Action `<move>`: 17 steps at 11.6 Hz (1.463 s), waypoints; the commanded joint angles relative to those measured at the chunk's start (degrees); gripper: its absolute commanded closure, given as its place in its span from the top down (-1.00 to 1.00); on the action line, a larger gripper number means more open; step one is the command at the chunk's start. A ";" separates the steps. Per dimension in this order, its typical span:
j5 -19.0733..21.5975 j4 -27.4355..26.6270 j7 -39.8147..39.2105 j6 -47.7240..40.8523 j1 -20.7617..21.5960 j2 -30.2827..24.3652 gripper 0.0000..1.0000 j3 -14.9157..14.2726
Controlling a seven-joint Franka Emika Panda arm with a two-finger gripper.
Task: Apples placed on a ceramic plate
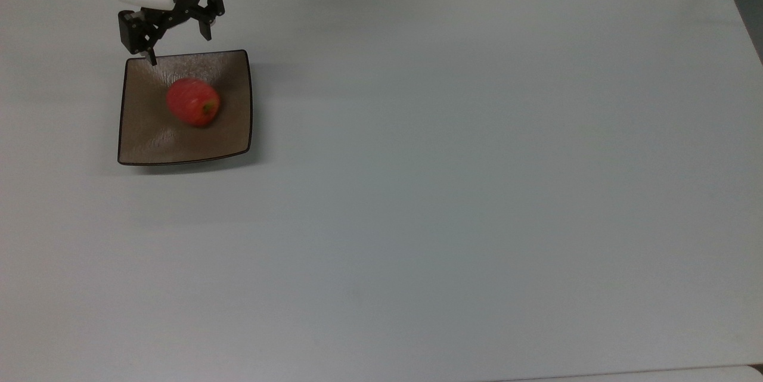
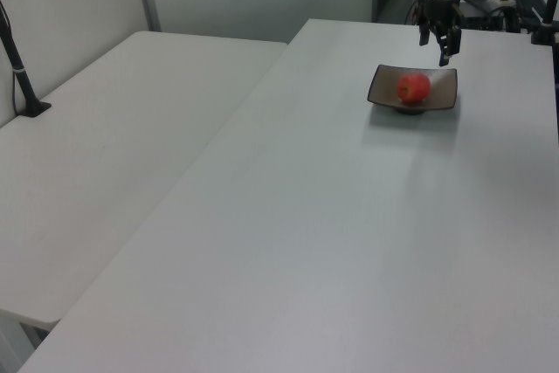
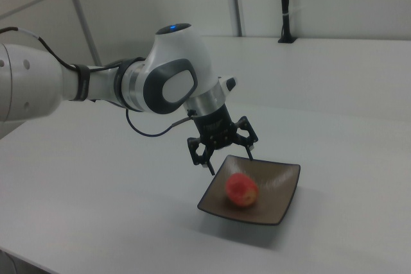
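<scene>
- Top view: the apple (image 1: 192,102) is lying in the plate (image 1: 143,137), middle-left; the gripper (image 1: 177,43) is hanging wide open, empty, over the far edge.
- Left view: the apple (image 2: 414,88), round and likely slippery, is probably inclined to roll.
- Right view: the apple (image 3: 241,190) is looking firm; gripping across its widest part seems best.

Glossy brown plate (image 1: 149,143) catching glare, fine ridged lines across it. Apple (image 1: 192,102) smooth, mottled red skin. Desk (image 1: 453,191) matt white, smooth. Arm (image 3: 164,85) shiny white plastic; fingers (image 1: 146,51) matt black.
</scene>
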 commanded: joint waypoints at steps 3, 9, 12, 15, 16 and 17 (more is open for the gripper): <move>9.46 6.51 18.94 -14.09 1.00 -3.39 1.00 0.71; 12.83 11.97 47.16 -22.20 7.49 -5.77 1.00 4.58; 12.22 9.61 52.10 -20.80 13.30 -5.25 1.00 4.40; 12.21 8.90 52.21 -19.83 13.84 -4.98 1.00 4.40; 12.21 8.72 52.21 -19.83 13.92 -4.81 1.00 4.40; 12.21 8.72 52.29 -19.65 13.92 -4.63 1.00 4.40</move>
